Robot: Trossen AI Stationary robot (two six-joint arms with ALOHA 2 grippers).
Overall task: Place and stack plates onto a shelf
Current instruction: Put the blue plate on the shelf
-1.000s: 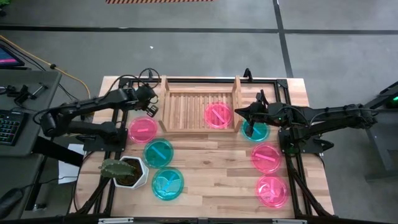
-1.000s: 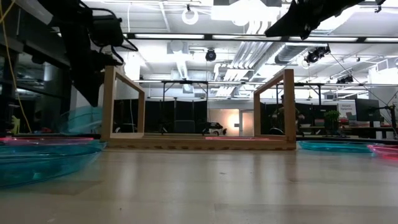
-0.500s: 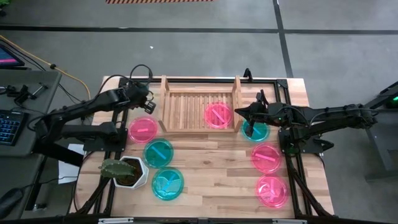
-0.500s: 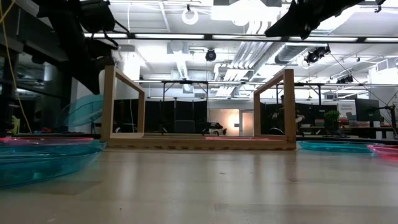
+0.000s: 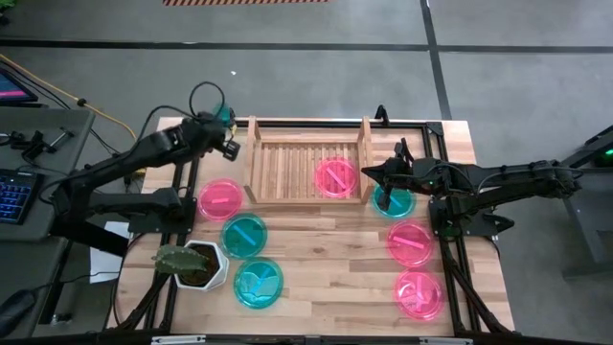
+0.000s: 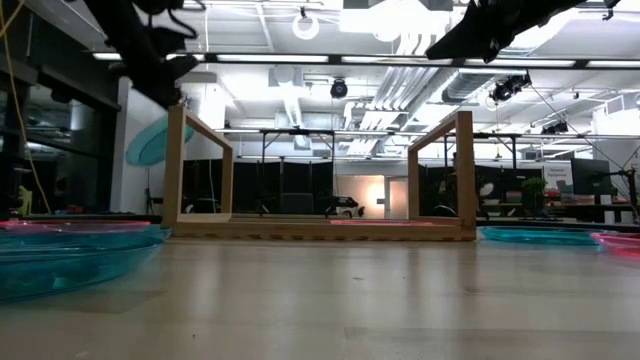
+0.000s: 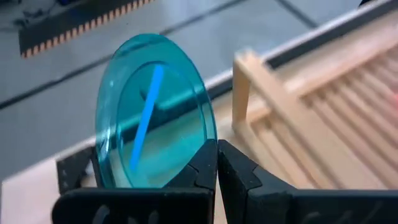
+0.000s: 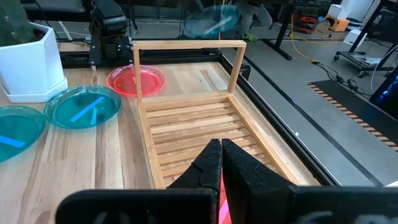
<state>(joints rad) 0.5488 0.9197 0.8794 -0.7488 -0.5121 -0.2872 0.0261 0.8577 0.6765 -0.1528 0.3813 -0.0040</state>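
- The table [image 5: 326,259] is a butcher-block top with an arm at each side.
- The shelf [image 5: 306,144] stands at the far middle of the table, a slatted wooden rack with raised end rails; one pink plate [image 5: 336,177] lies flat in its right-hand part.
- The left arm [image 5: 124,172] reaches up beside the shelf's left rail, off the table surface.
- The right arm [image 5: 498,182] stretches in from the right side toward the shelf's right rail.
- A white hexagonal plant pot [image 5: 196,265] sits near the front left corner.
- The left gripper [image 7: 216,163] is pinching a teal plate [image 7: 152,137] by its rim; the plate stands on edge in the air, just outside the shelf's left rail, and in the low view it shows tilted above the table.
- The right gripper [image 5: 381,178] is above a teal plate [image 5: 397,202] that lies just right of the shelf; its fingers are pressed together with nothing between them.
- Left of the shelf lie a pink plate [image 5: 221,199], and nearer the front two teal plates [image 5: 244,234] [image 5: 259,283], flat on the table.
- On the right side two pink plates [image 5: 412,241] [image 5: 420,293] lie flat, one in front of the other.
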